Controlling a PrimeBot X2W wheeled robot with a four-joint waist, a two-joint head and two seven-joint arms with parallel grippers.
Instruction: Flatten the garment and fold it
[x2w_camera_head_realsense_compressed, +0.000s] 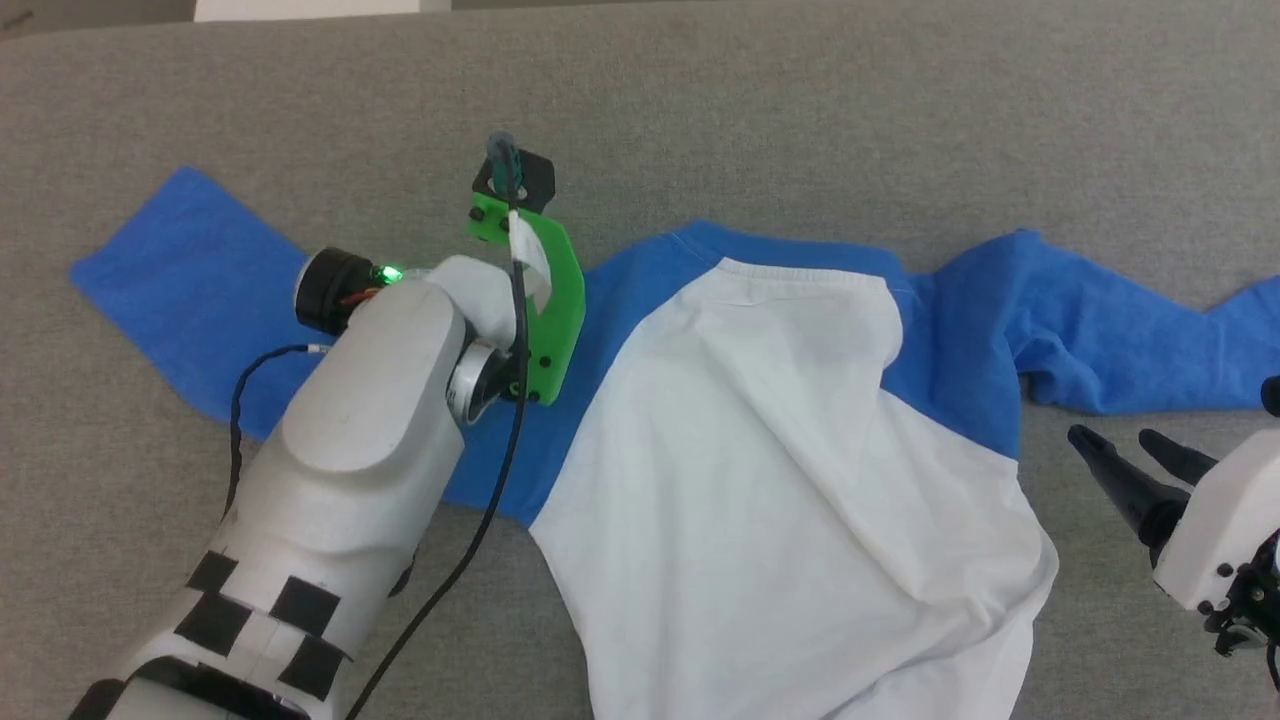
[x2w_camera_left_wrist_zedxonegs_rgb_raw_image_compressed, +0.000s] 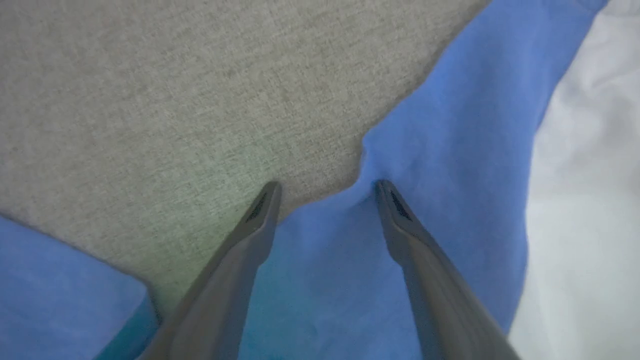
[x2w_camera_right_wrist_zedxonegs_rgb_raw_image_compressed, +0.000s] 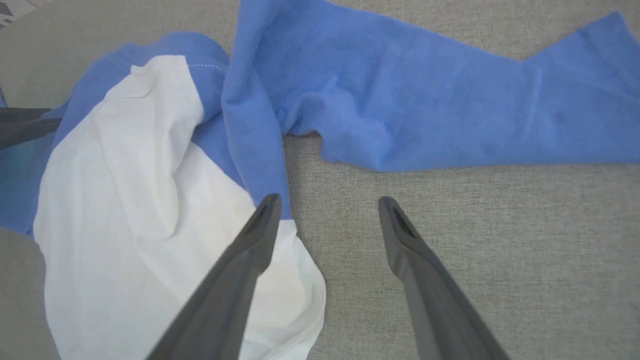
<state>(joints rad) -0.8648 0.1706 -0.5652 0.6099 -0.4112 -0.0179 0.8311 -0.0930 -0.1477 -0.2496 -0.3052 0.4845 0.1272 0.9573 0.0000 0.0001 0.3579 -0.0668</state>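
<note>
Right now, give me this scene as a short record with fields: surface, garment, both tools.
surface: grey cloth-covered table
garment: spread out, not yet folded
white body: creased
sleeve on robot's left: fairly flat
sleeve on robot's right: bunched near the shoulder
left tool: open, straddling the blue far edge near the shoulder; contact unclear
right tool: open, empty, over bare table beside the white body
</note>
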